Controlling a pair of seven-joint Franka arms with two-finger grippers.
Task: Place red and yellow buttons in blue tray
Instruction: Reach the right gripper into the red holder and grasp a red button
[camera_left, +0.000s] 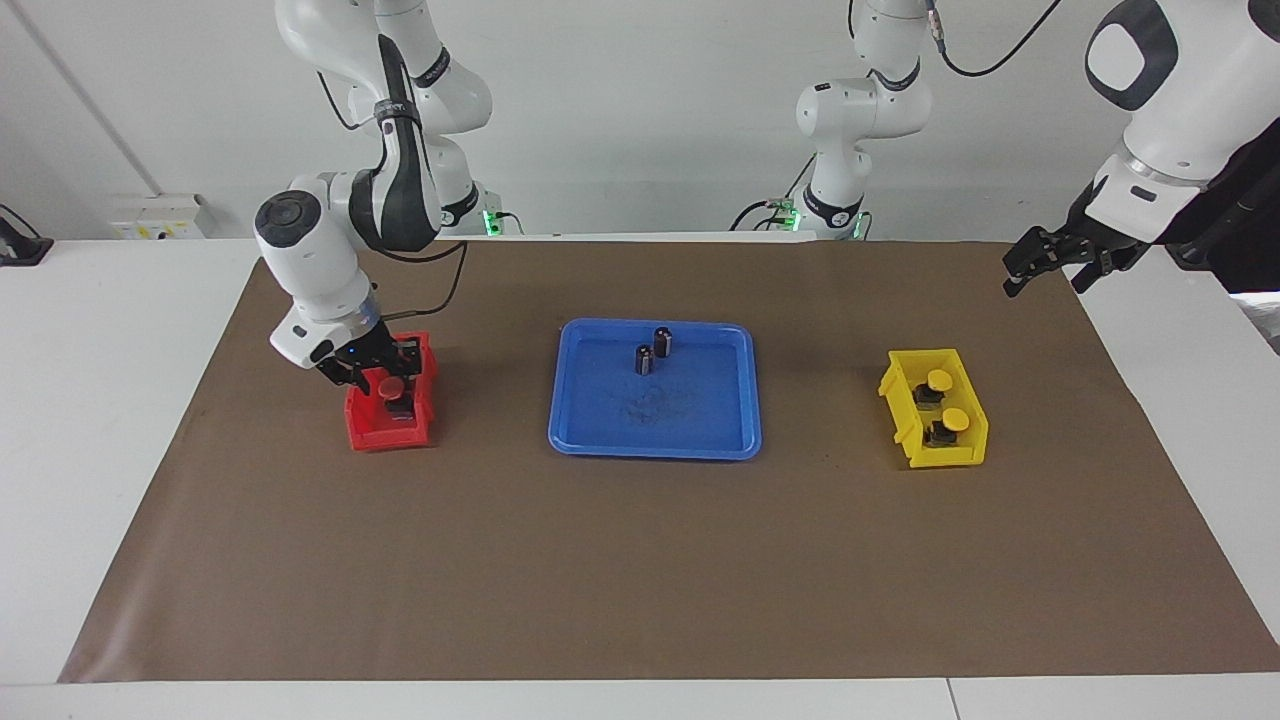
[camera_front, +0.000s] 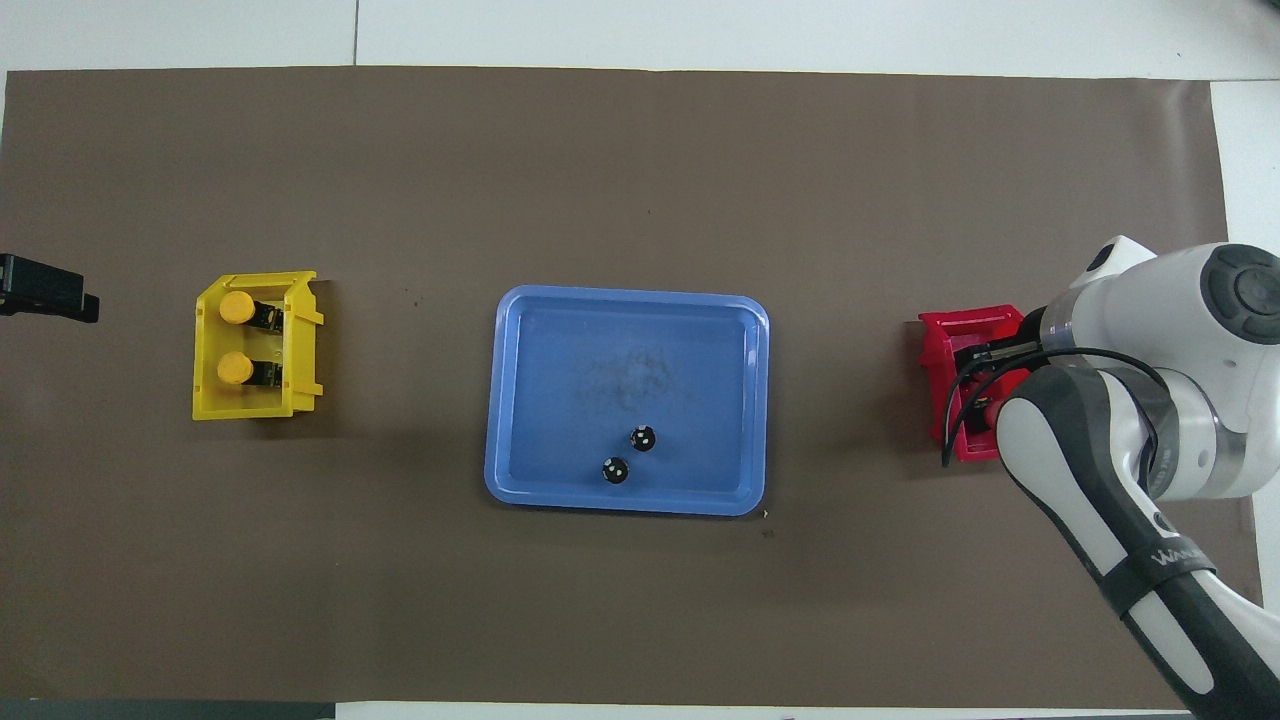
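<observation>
Tabletop (camera_left: 640, 560) under brown mat. Blue tray (camera_left: 655, 440) mid-table, two dark cylinders (camera_left: 652, 351) standing in it. Yellow bin (camera_left: 935, 455) toward left arm's end, two yellow buttons (camera_left: 938, 380) inside. Red bin (camera_left: 385, 435) toward right arm's end. Right tool (camera_left: 385, 372) down in it, closing on a red button (camera_left: 391, 386). Left tool (camera_left: 1040, 265) waits aloft over the mat's edge, fingers wide.
</observation>
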